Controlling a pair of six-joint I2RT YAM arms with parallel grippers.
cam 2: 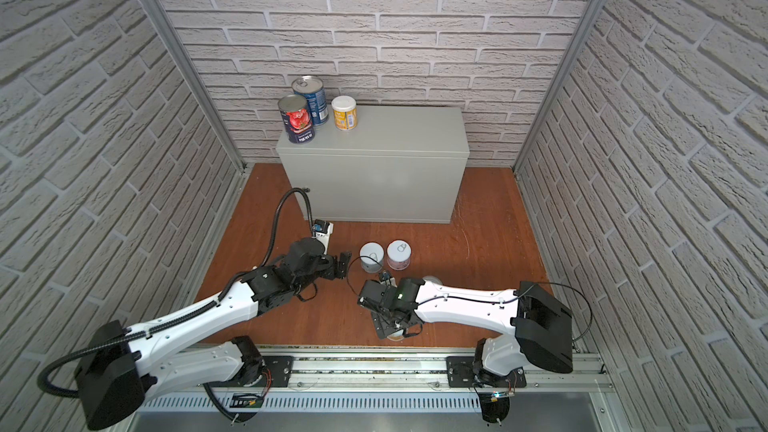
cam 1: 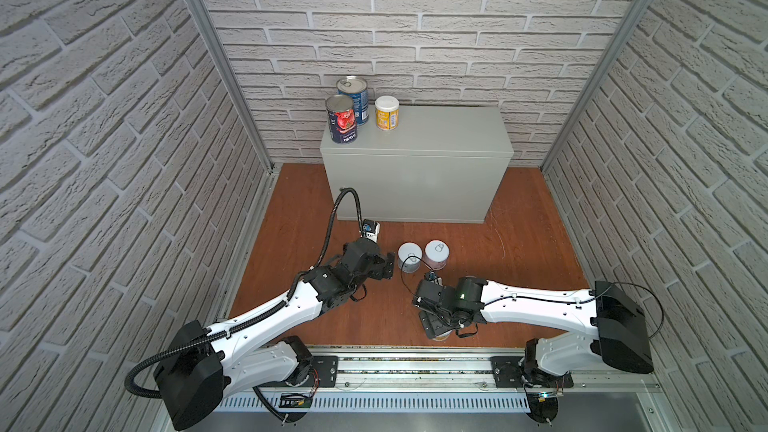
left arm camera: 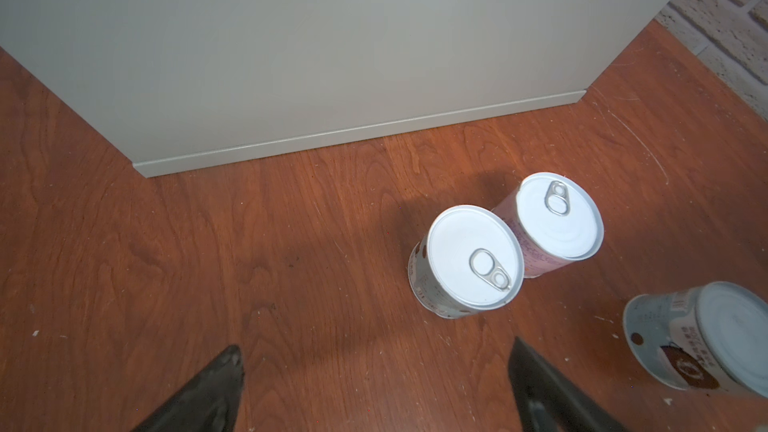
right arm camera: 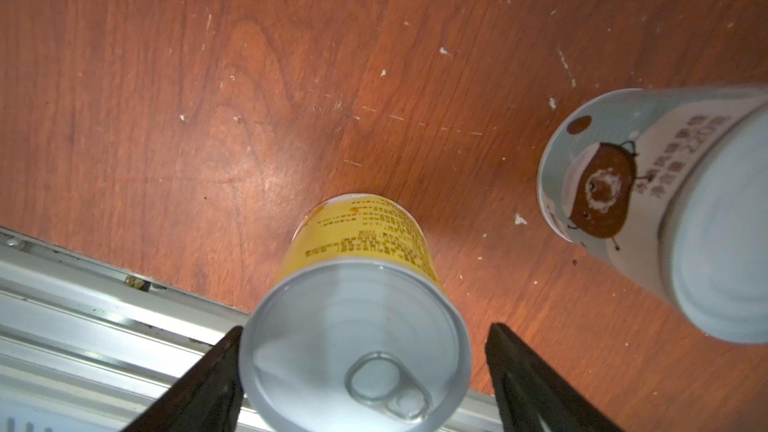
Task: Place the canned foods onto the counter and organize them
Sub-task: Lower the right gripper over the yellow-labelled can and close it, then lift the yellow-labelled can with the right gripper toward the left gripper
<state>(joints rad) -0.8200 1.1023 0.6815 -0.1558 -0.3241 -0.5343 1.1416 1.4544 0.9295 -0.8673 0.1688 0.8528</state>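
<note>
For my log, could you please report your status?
Left tool open, empty. Right tool open astride yellow white-lidded can on wooden floor. Pale-blue can nearby.

counter [cam 1: 436,135]: light-grey metal box, flat top | on top, left end, upright: tomato can [cam 1: 341,119] in front, blue can [cam 1: 354,97] just behind, yellow can [cam 1: 387,113] to their right | floor before counter, upright, just beside each other: pale blue can [cam 1: 409,256], pink can [cam 1: 436,254], white pull-ring lids | nearer the camera, upright, apart: second yellow can [right arm camera: 357,317], second pale blue can [right arm camera: 665,209]
</note>
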